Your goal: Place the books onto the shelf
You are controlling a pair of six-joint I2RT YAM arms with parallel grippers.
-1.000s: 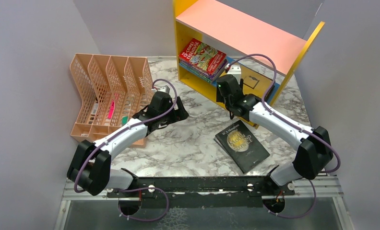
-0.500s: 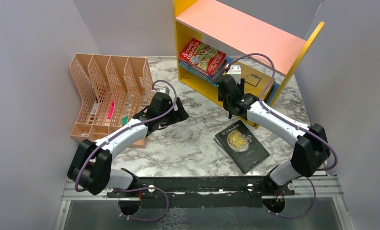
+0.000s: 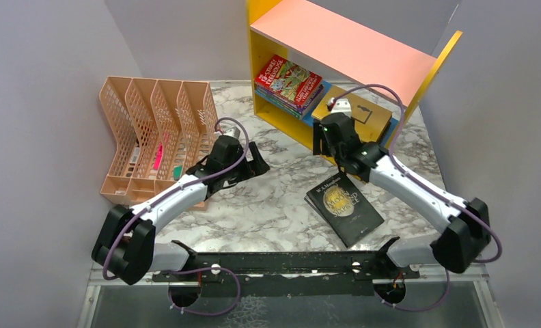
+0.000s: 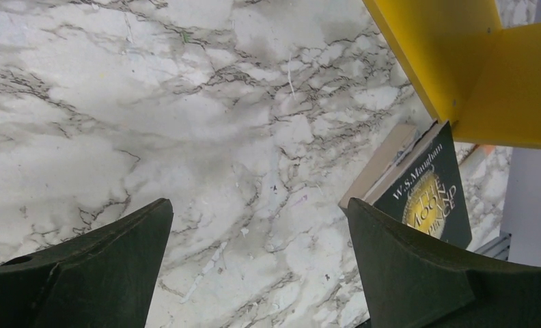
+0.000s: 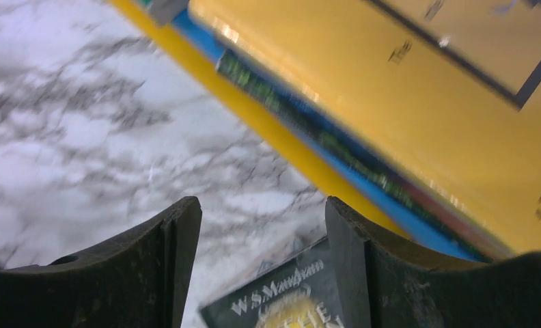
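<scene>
The shelf (image 3: 418, 75) stands at the back right, with yellow sides, a pink top and a blue lower board (image 5: 363, 186). On that board lie a stack of cartoon-covered books (image 3: 288, 83) and a mustard yellow book (image 3: 353, 113) (image 5: 404, 89). A dark green-gold book (image 3: 343, 207) (image 4: 425, 191) (image 5: 288, 301) lies flat on another book on the marble in front. My right gripper (image 3: 326, 145) (image 5: 261, 229) hovers open at the shelf's front edge, above the dark book's top corner, holding nothing. Left of it, my left gripper (image 3: 257, 162) (image 4: 257, 219) hangs wide open over bare marble.
A peach mesh file rack (image 3: 155, 133) stands at the back left beside the left arm, with a few small items in its slots. Grey walls close in on both sides. The arms' black base rail (image 3: 281, 263) runs along the near table edge.
My right gripper has backed off from the mustard book, which now lies uncovered on the lower board, and its jaws have widened. The left gripper has opened slightly and hardly moved.
</scene>
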